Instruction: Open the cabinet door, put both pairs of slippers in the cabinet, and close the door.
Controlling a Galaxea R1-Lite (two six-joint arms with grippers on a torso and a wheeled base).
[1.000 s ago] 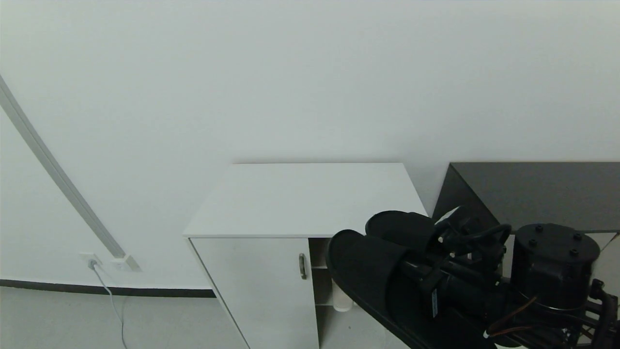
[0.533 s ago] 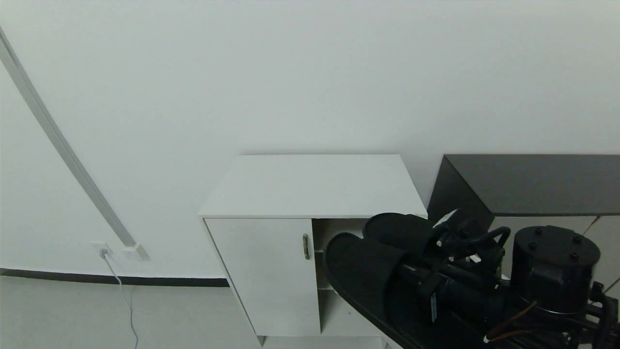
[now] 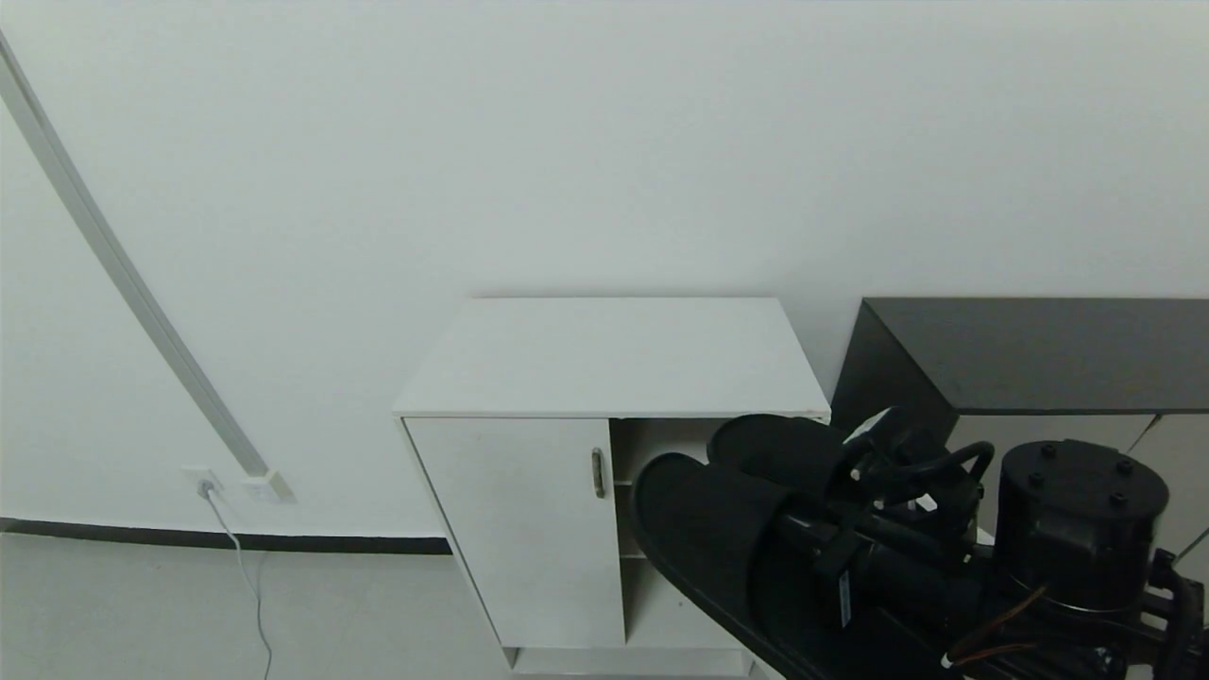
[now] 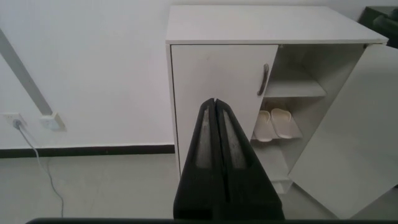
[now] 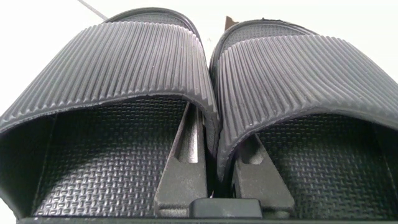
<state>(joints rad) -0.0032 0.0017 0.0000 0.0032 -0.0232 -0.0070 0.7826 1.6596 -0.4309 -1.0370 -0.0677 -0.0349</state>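
Head view: the right claw [image 3: 836, 552] grips the black slippers [image 3: 718, 524] as a pair, toes pointing ahead at the cabinet [image 3: 604, 359], which stands near, its right half open

Left wrist view: the left claw [image 4: 214, 140] is pinched closed on nothing; ahead of it the door [image 4: 357, 143] hangs wide and the white slippers [image 4: 277, 122] already lie inside

Right wrist view: the fingers [image 5: 183, 168] clamp the two inner walls together

Step in hand, I judge: stowing the second pair. Next: carry them forward past the door's edge, perhaps onto the bare shelf [image 4: 292, 87], then release
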